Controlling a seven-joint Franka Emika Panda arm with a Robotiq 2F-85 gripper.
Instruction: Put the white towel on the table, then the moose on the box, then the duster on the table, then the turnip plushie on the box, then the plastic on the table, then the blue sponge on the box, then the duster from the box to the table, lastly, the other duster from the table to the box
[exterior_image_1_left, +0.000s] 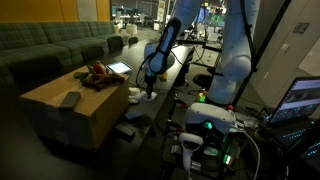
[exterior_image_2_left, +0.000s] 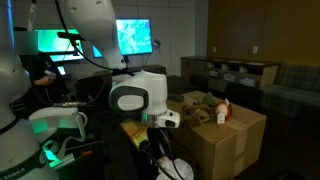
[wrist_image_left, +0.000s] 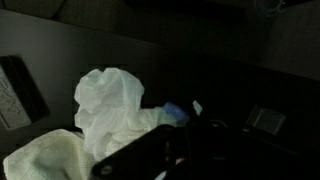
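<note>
The white plastic bag (wrist_image_left: 110, 105) bulges in lumpy folds right against my gripper (wrist_image_left: 185, 128), which is shut; the bag appears pinched in the dark fingers. In an exterior view the gripper (exterior_image_1_left: 150, 91) is low over the black table (exterior_image_1_left: 180, 80), with the bag (exterior_image_1_left: 133, 93) beside it. A small blue sponge (wrist_image_left: 175, 112) peeks out just past the bag. The brown box (exterior_image_1_left: 55, 115) stands on the table with a brown moose plush (exterior_image_1_left: 97, 73) on top. The dusters cannot be made out; the turnip plushie is on the box.
A dark flat rectangular thing (exterior_image_1_left: 70, 99) lies on the box top. A red item (exterior_image_2_left: 223, 112) sits among the things on the box (exterior_image_2_left: 240, 140). A green couch (exterior_image_1_left: 50, 45) is behind the box, and a lit laptop (exterior_image_1_left: 305, 100) stands beside the robot base.
</note>
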